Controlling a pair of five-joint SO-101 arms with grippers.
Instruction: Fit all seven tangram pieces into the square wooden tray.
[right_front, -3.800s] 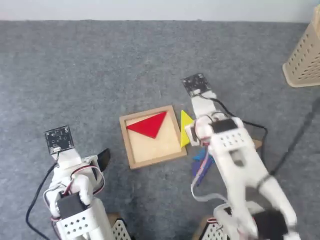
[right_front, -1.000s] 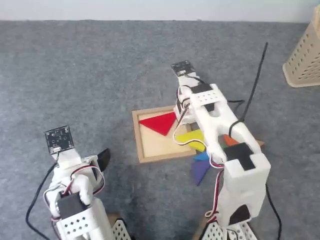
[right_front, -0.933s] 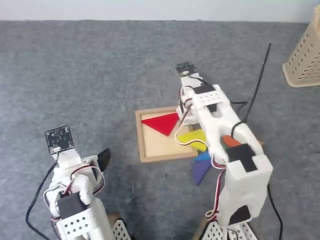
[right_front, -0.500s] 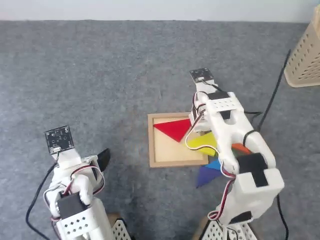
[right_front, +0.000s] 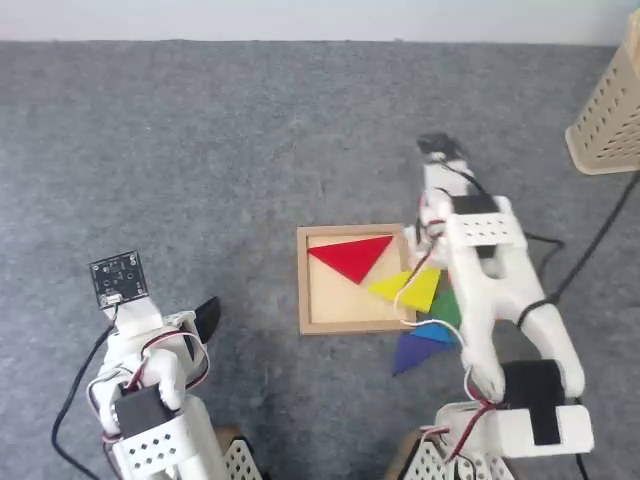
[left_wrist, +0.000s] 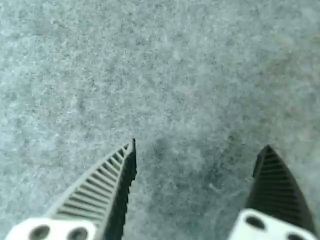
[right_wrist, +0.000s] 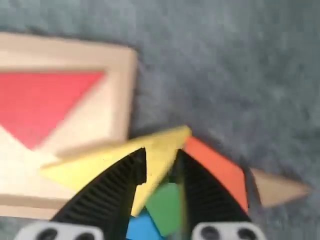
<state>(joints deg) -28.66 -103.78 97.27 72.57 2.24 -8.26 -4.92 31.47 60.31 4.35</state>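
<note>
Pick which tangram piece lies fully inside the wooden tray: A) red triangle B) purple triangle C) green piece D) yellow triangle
A: the red triangle lies flat within the wooden tray; the yellow triangle overlaps its rim, under the right gripper, and the purple triangle and green piece lie on the carpet outside.

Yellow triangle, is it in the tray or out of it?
Not in yet: the yellow triangle lies across the rim of the tray, under the right pincer.
</note>
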